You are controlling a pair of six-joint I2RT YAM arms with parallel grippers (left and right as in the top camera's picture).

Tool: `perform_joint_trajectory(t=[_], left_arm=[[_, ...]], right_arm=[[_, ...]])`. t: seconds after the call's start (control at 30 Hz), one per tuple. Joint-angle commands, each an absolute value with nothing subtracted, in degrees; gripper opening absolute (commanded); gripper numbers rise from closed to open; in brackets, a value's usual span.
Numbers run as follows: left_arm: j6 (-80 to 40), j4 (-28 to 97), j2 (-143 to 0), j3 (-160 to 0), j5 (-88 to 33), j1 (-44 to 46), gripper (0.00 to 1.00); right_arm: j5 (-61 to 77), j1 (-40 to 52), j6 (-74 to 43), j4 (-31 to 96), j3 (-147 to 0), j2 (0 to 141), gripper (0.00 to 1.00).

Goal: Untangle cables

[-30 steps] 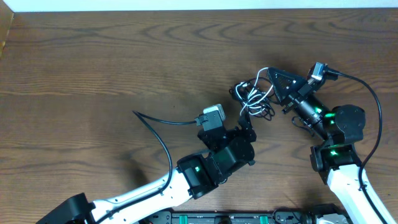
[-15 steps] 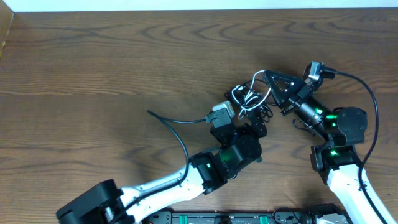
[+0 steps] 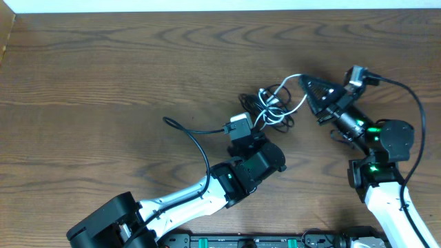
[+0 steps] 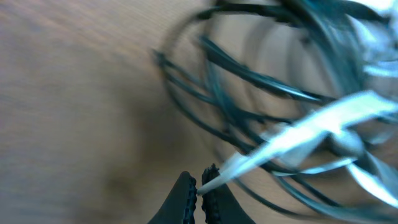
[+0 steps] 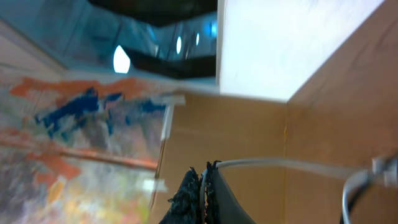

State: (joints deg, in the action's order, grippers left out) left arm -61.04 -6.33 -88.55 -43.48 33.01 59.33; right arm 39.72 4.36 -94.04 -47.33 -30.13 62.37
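The cables (image 3: 272, 107) hang as a small tangle of black and white loops over the wooden table between my two arms. My left gripper (image 3: 260, 131) reaches the tangle from below. In the left wrist view its jaws (image 4: 200, 185) are shut, with the end of a white cable (image 4: 298, 134) pinched at their tips and blurred black loops (image 4: 249, 93) behind. My right gripper (image 3: 304, 84) sits at the tangle's upper right. Its jaws (image 5: 203, 169) are shut on a white cable (image 5: 280, 165) that runs left to the tangle.
The left arm's own thick black lead (image 3: 193, 134) arcs over the table to the left of the tangle. The table's far edge (image 3: 220, 10) runs along the top, against a white wall. A wooden box corner (image 3: 7, 34) shows at the upper left.
My left arm moved down at the tangle and its jaws went from open to shut. The tangle shifted a little left and stretched. The right gripper kept its hold.
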Motion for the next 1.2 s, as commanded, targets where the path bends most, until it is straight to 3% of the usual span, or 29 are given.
perform_joint_trajectory(t=[0.0,0.23,0.43,0.6,0.8,1.17], left_arm=[[-60.53,-2.22,-88.84,-43.62,33.69,59.02,0.08],[-63.13,0.91,-88.84,-43.62,35.2,57.87,0.08],[-66.63,4.25,-88.84,-43.62,35.2,55.59,0.08],[-76.69,13.06,-88.84,-43.62,35.18,52.4,0.08],[-79.42,16.1,-88.84,-43.62,35.14,51.11,0.08],[-79.37,14.24,-88.84,-43.62,34.81,51.13,0.08]], right_arm=[[33.76,0.4,-87.59,-47.72,-31.88,61.71,0.02],[29.47,-8.43,-79.81,-41.91,-31.88,61.73,0.01],[25.87,-10.57,-72.34,-40.45,-31.88,61.73,0.02],[17.82,-12.47,-63.07,-34.52,-31.88,61.73,0.03],[10.79,-12.71,-62.08,-24.4,-31.88,61.89,0.02],[21.8,-8.32,-67.05,-25.26,-31.88,61.89,0.28]])
